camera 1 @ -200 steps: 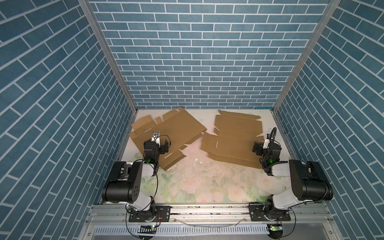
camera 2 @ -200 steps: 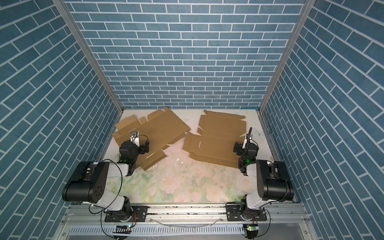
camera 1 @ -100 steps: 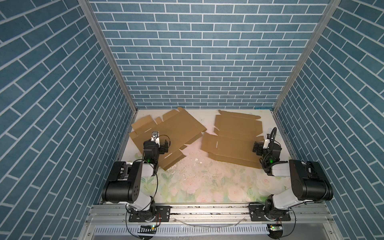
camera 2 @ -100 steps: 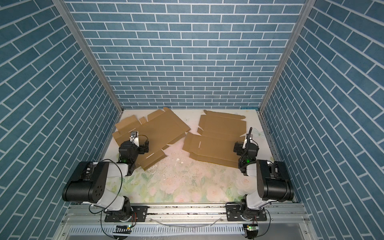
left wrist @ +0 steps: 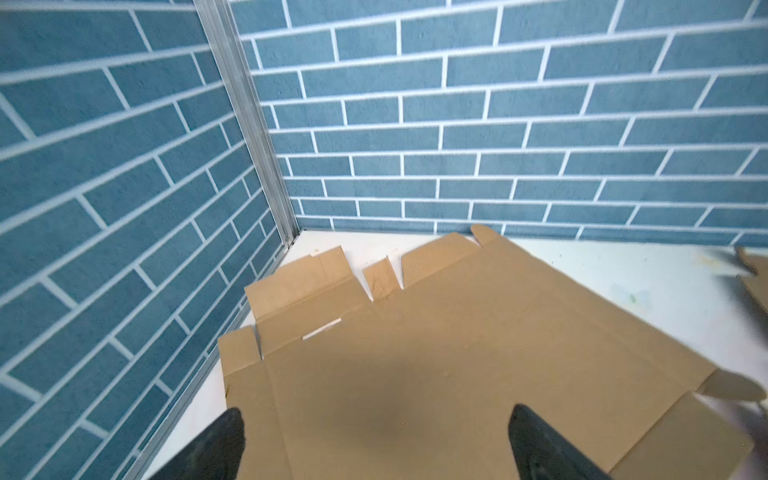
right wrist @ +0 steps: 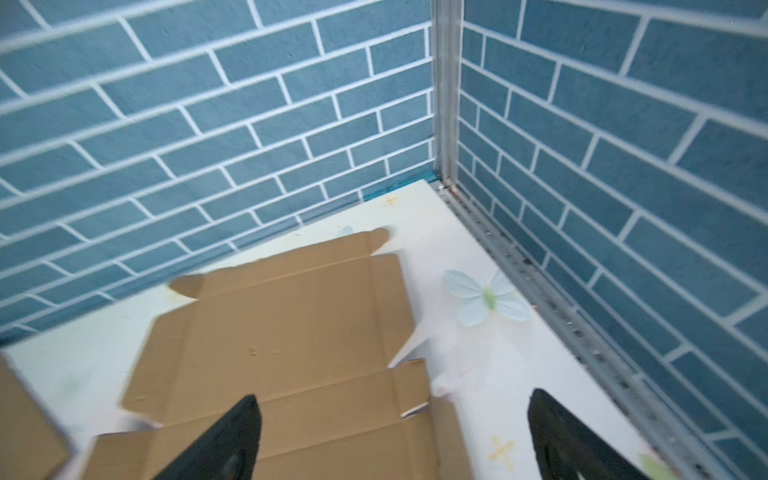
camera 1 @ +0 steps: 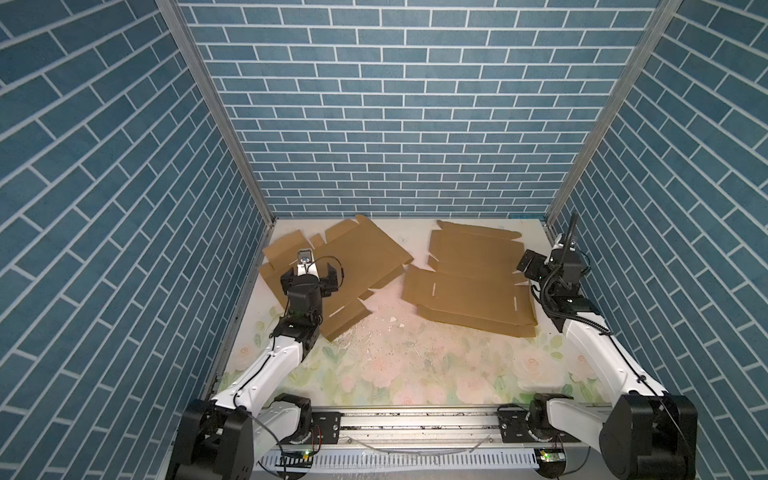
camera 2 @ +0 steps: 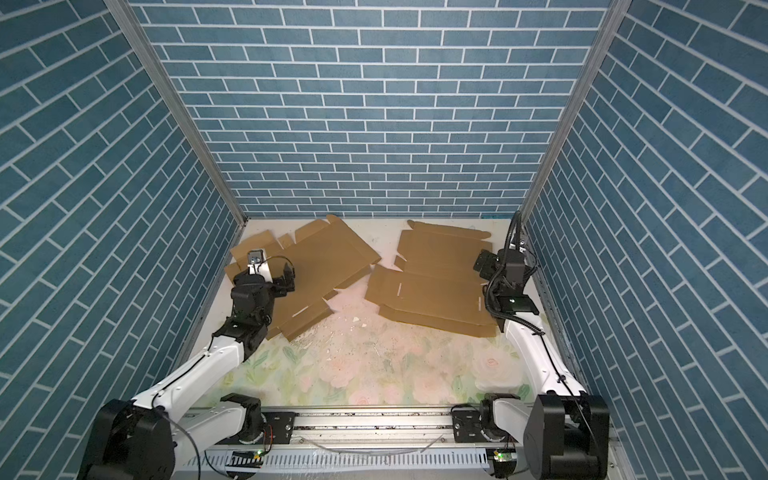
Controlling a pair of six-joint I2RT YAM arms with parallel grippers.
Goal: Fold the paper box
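Left fingers [left wrist: 216,444] and right fingers [right wrist: 224,440] are both spread wide and empty: the left pair high over the left blank [camera 1: 353,257], which lies flat on the tabletop [camera 1: 415,365] beside the left wall [camera 1: 124,208]; the right pair at the outer edge of the right blank [camera 1: 469,274]. We judge the risk to be skating: flat card offers no lip, so a push could shove it wallward or crease it off-score. The left blank's long axis lies diagonal, tuck end far-right; the right blank's points almost straight at the back wall [camera 1: 415,124].
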